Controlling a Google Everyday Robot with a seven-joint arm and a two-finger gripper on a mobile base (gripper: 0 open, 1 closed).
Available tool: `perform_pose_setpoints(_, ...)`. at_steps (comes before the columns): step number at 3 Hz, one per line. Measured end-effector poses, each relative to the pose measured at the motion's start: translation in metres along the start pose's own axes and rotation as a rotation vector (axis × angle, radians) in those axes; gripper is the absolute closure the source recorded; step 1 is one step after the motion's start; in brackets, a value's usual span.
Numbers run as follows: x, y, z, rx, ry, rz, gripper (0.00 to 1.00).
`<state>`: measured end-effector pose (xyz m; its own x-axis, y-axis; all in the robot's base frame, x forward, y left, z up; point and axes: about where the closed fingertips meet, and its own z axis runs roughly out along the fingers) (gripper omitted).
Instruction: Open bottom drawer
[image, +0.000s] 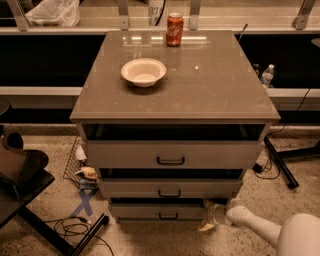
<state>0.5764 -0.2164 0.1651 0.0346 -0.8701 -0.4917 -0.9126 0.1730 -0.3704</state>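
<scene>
The bottom drawer (150, 211) is the lowest and narrowest of three grey drawer fronts, with a small black bar handle (168, 216) at its centre. My gripper (206, 215) comes in from the lower right on a white arm (260, 227), low by the floor. It sits at the right end of the bottom drawer front, well right of the handle. One fingertip (205, 227) points down-left at the floor and the other reaches up at the drawer's top right corner, so it is open and holds nothing.
The middle drawer (170, 188) and the top drawer (172, 154) are above. A white bowl (143, 71) and a red can (174, 29) stand on the cabinet top (220, 85). A black stand (30, 200) and cables (75, 227) lie on the floor at left, a black leg (280, 162) at right.
</scene>
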Motion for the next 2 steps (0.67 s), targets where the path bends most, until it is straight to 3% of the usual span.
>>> perform_pose_setpoints(1, -0.0011, 0.0015, 0.0015, -0.003, -0.002, 0.000, 0.41)
perform_pose_setpoints(2, -0.0031, 0.0028, 0.0024, -0.006, -0.004, 0.000, 0.80)
